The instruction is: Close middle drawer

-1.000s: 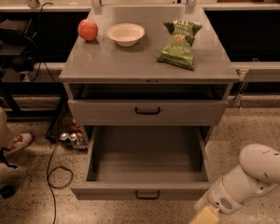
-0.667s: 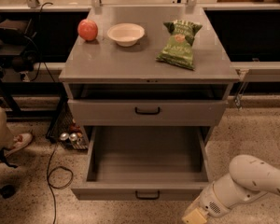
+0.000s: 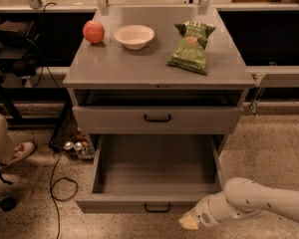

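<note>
Gripper [image 3: 189, 222] sits low beside the middle drawer [image 3: 157, 168]; spread or closed, I cannot tell. Drawer looks heavy, stiff; push its front

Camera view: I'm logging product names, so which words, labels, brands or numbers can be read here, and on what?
Green chip bag: it carries print, but it is too blurred to read.
Apple, bowl, middle drawer: no text visible.
Gripper, low at the right by the open middle drawer's front: no text visible.
So nothing can be quoted.
</note>
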Controlling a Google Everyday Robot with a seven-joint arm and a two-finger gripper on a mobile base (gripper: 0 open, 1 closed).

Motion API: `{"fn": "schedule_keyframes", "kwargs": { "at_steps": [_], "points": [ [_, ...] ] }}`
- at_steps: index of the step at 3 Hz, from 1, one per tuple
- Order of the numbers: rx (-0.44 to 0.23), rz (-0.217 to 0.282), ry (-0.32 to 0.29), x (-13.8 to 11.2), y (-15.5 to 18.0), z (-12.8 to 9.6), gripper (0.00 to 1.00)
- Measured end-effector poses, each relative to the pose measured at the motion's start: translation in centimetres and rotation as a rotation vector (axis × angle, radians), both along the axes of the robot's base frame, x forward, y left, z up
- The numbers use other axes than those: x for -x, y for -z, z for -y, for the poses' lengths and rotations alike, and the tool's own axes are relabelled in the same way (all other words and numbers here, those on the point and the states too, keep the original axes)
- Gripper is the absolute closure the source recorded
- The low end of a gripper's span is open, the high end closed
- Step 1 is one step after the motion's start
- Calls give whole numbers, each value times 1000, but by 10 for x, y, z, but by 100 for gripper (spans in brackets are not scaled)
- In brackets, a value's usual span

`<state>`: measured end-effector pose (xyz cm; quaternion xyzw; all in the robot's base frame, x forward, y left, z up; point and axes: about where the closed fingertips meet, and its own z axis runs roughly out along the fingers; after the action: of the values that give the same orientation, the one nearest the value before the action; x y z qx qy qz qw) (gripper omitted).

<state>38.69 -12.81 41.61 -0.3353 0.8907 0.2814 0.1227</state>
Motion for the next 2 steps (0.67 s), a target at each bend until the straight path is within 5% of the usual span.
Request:
{"fn": "schedule_keyframes", "kwargs": {
  "at_steps": [2],
  "points": [
    [-6, 10, 4, -8, 7, 13, 100]
  ]
}}
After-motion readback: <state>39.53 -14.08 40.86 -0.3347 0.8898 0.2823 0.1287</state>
